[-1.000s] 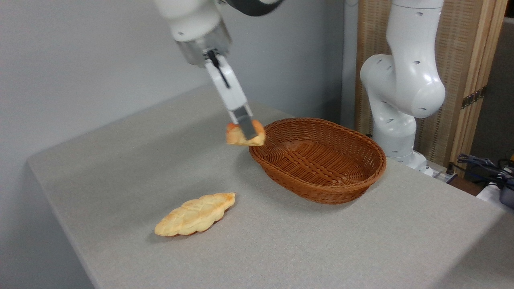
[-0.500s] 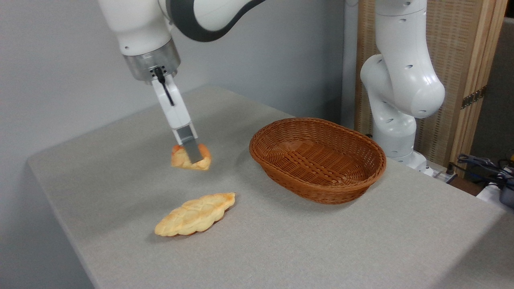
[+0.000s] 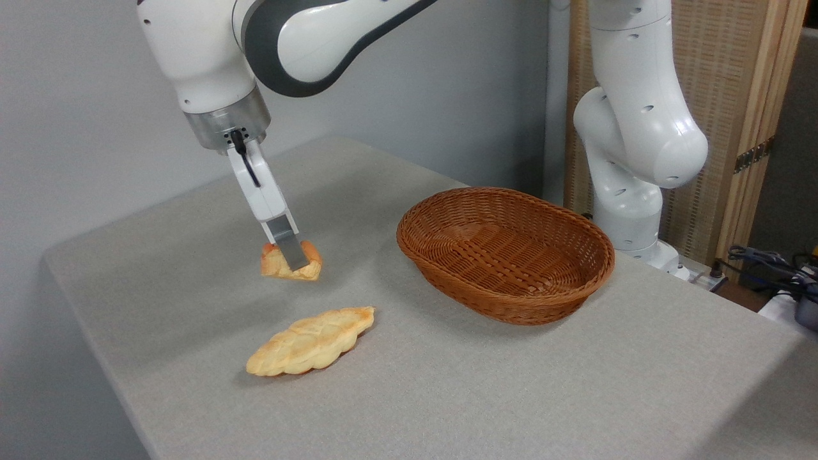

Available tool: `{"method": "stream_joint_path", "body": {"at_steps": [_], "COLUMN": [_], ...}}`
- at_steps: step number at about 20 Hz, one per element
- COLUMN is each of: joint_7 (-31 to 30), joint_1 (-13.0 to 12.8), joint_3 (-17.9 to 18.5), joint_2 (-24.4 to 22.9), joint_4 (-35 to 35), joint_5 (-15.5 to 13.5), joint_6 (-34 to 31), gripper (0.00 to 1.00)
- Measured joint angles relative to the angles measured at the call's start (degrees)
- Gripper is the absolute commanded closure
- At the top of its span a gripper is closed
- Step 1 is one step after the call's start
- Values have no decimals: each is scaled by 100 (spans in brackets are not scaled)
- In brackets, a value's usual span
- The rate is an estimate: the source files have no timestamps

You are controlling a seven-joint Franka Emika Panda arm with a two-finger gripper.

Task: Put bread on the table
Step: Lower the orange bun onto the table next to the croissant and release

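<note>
**Bread gripped low over the worktop**

Nearest on the grey worktop [image 3: 511, 396] a pale braided loaf [image 3: 310, 340] is seen lying flat. Just beyond it, at about 11 o'clock, the bread [image 3: 281, 266] is gripped in the clenched claw [image 3: 294, 257], a hand's breadth above the worktop. Well apart, at 3 o'clock from the bread, a wicker basket [image 3: 505, 252] is set.

Grey table [image 3: 575, 396] — braided loaf [image 3: 311, 340], wicker basket [image 3: 505, 254].
</note>
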Motion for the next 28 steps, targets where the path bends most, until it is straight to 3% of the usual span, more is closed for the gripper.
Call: {"method": "stream_joint_path", "body": {"at_steps": [6,9,10,11,14,28], "joint_7": [0,0,0,0,0,4], "joint_1": [1,1,2,2,2,0], "joint_3": [-3,-3,-3,-3,-3,-53], "joint_2": [48,62,68,83,142,230], "joint_4": [2,2,2,2,2,42], "joint_5": [0,0,0,0,2,13], "joint_6": [83,128,147,172,321,748], "gripper": [63,51,31,5,0,0]}}
